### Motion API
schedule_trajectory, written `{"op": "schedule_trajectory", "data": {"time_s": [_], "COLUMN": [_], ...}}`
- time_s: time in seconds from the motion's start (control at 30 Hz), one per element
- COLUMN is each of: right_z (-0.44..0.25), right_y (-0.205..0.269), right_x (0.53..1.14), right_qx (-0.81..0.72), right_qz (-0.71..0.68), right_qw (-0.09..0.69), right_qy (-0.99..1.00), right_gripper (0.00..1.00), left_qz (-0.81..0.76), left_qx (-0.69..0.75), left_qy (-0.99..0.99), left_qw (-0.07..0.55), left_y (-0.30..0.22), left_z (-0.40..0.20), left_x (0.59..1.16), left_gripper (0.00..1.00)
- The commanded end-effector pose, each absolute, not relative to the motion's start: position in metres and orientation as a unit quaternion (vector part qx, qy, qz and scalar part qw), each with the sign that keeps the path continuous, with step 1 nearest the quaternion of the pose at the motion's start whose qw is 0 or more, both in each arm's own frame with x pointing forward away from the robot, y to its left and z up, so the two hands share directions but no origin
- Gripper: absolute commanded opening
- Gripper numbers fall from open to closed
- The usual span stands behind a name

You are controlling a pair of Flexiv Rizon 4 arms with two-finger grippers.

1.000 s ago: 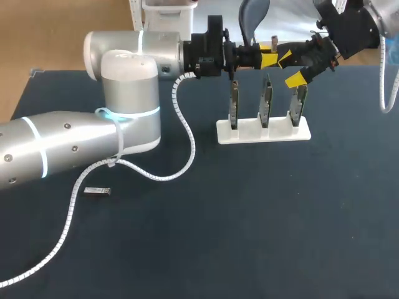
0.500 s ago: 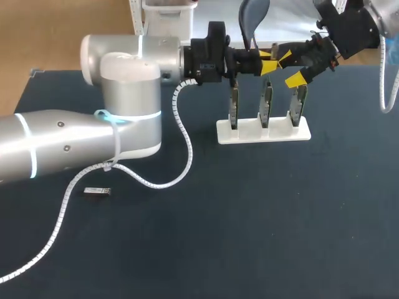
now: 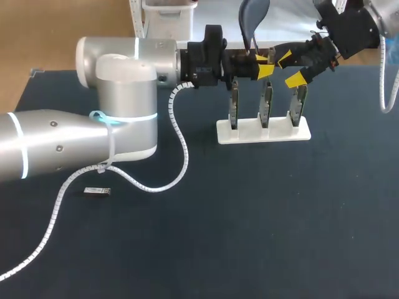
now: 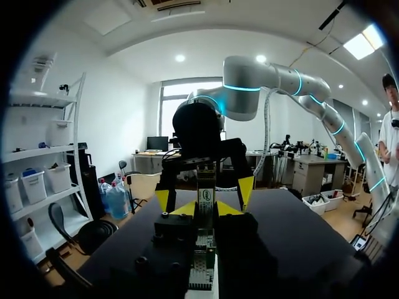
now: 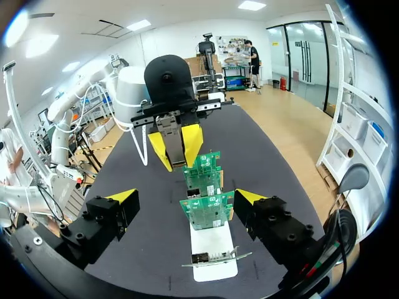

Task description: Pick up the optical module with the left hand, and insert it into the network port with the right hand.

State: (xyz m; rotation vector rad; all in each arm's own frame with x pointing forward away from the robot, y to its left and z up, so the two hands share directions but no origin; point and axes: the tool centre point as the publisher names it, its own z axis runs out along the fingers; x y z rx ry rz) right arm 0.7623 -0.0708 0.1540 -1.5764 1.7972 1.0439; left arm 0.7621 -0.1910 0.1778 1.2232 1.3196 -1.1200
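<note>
So the left arm (image 3: 118, 81) stretches across to about 1 o'clock on the dark tabletop (image 3: 249, 237). The left jaws are clamped on the small grey metal optical module (image 5: 173, 140), holding it in the air near the tops of three upright green circuit boards (image 3: 266, 103) in a white rack (image 3: 249, 132).

Reads like a handoff pose to me. The module is offered toward the right arm (image 3: 349, 28), and the right jaws sit close by at 1 o'clock, spread wide and not touching it, ready to take it. I'd guess the boards stand upright so a port is easy to reach.

There's also a little dark rectangular block (image 3: 96, 191) lying at 8 o'clock, well apart. Can't tell what it is.
</note>
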Motion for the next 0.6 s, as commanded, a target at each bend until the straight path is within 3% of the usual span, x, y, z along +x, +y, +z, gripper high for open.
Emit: {"op": "schedule_trajectory", "data": {"time_s": [0.03, 0.6], "right_z": [0.1542, 0.1542], "right_y": [-0.0707, -0.0707], "right_x": [0.7602, 0.7602], "right_qx": [-0.583, -0.583], "right_qz": [0.384, 0.384], "right_qw": [0.265, 0.265], "right_qy": [0.665, 0.665], "right_gripper": [1.0, 1.0], "left_qz": [-0.459, -0.472], "left_qx": [0.507, 0.511], "left_qy": [0.543, 0.538], "left_qw": [0.487, 0.476], "left_y": [-0.1877, -0.1941], "left_z": [0.177, 0.1741], "left_x": [0.7606, 0.7581], "left_gripper": [0.0, 0.0]}}
